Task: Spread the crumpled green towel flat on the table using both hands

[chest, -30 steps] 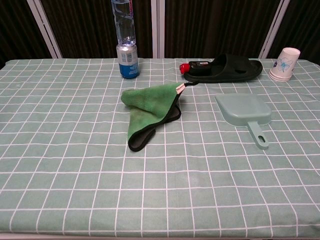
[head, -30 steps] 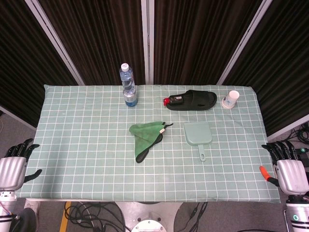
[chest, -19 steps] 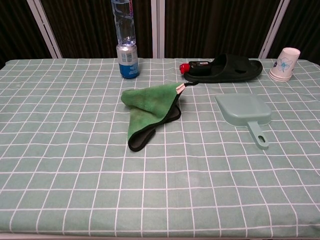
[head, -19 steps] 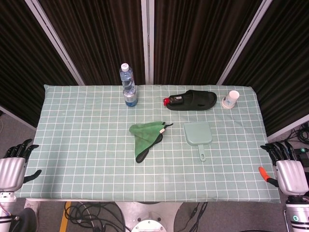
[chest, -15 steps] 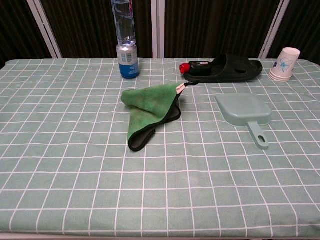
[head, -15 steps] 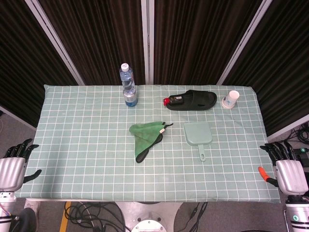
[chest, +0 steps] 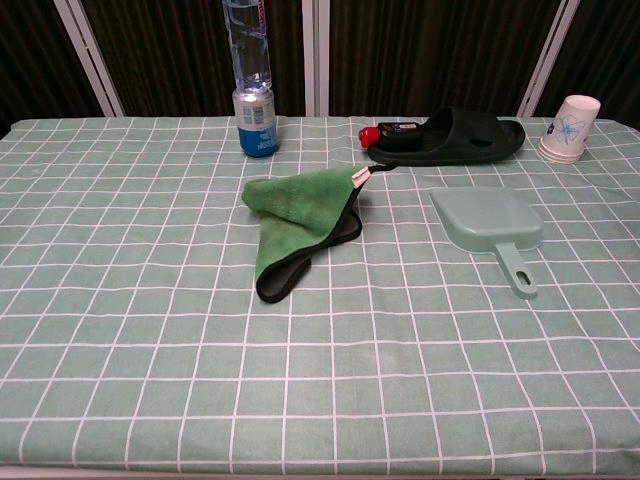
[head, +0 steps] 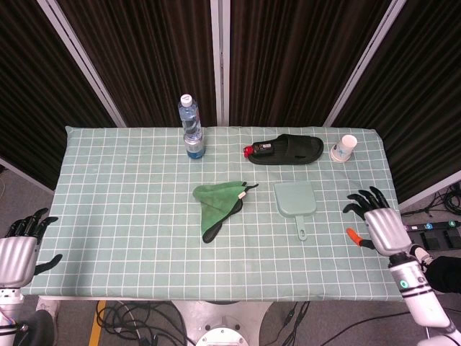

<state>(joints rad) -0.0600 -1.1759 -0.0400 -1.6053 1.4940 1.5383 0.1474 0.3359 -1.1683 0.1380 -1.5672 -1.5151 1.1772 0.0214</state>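
1. Water bottle stands upright at the back of the desk, cap on, blue label low down; clear, fill level hard to tell.
2. Paper cup stands at the back right corner; from the chest view it looks like a short stack of cups, and the inside is not visible.
3. Pale green dustpan lies flat right of centre, handle pointing toward the near edge, nothing in its tray.
4. Black slipper lies at the back between bottle and cup, with a small dark thing with a red end touching its left tip.
5. The desk wears a green checked cloth; dark curtains with pale posts stand behind.
6. Green towel lies crumpled near the desk's centre, folded into a rough triangle with a dark underside showing along its lower right edge, a small tag at its right corner. It sits just left of the dustpan, apart from it.
7. Right hand hovers over the desk's right edge, fingers spread wide, holding nothing; dustpan sits between it and the towel.
8. Left hand sits off the near left corner, fingers apart, holding nothing, well apart from the towel.
9. Neither hand shows in the chest view.
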